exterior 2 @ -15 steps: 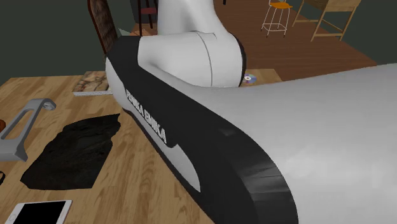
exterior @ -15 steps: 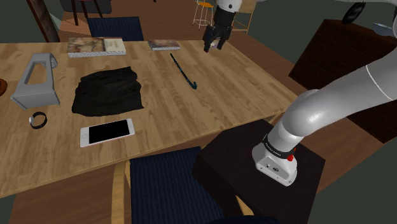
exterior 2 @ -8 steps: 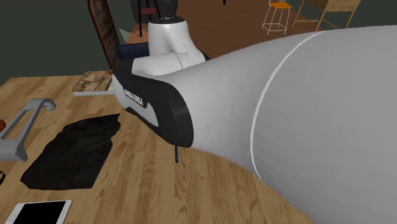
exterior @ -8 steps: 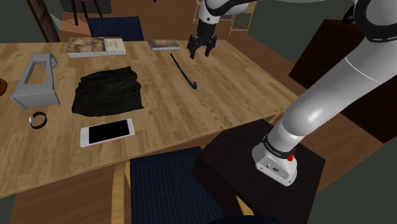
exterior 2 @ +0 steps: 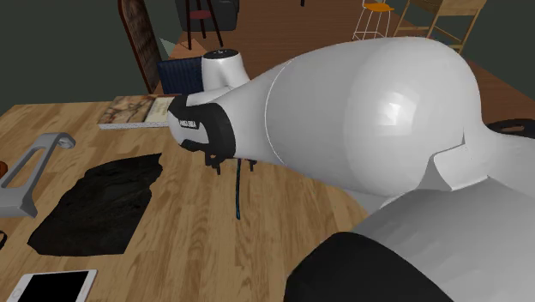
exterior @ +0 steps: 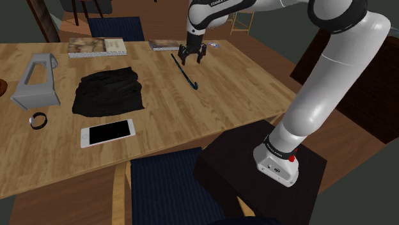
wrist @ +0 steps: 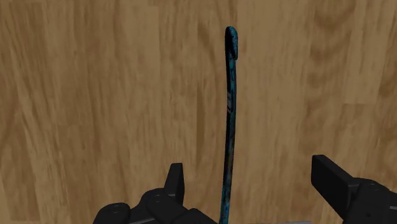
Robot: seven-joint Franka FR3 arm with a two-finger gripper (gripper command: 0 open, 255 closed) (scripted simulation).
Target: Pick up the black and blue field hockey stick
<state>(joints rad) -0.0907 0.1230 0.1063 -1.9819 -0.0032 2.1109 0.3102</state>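
Checking item one for the record: where is the stick at this moment?

— The black and blue hockey stick [exterior: 185,73] lies flat on the bare wood of the desk [exterior: 160,118]. It is well apart from the black cloth [exterior: 107,91] and the phone [exterior: 107,133]. Its hooked head points toward the near edge in the shoulder view, and its handle runs off toward the far edge. I see no part of it raised.

— Noted. And the hand?

— The hand [exterior: 191,59] hangs over the handle half of the stick, away from the head. In the wrist view its two fingers [wrist: 175,181] stand wide apart with the shaft running between them, nearer to one finger than to the other. Neither finger appears to touch the shaft, so nothing is held.

— How low is it?

— Close above the desk, going by the shoulder view. I cannot tell whether the fingertips reach down beside the shaft yet.

— Your finding on progress, then?

— The approach and alignment look largely done, since the fingers straddle the shaft and the opening lies across it. The grasp is not made and the lift is not begun. What remains, in my judgement, is any last descent, closing on the thin shaft, and raising it off the desk. A slightly off-centre grip on so slim a shaft deserves attention.
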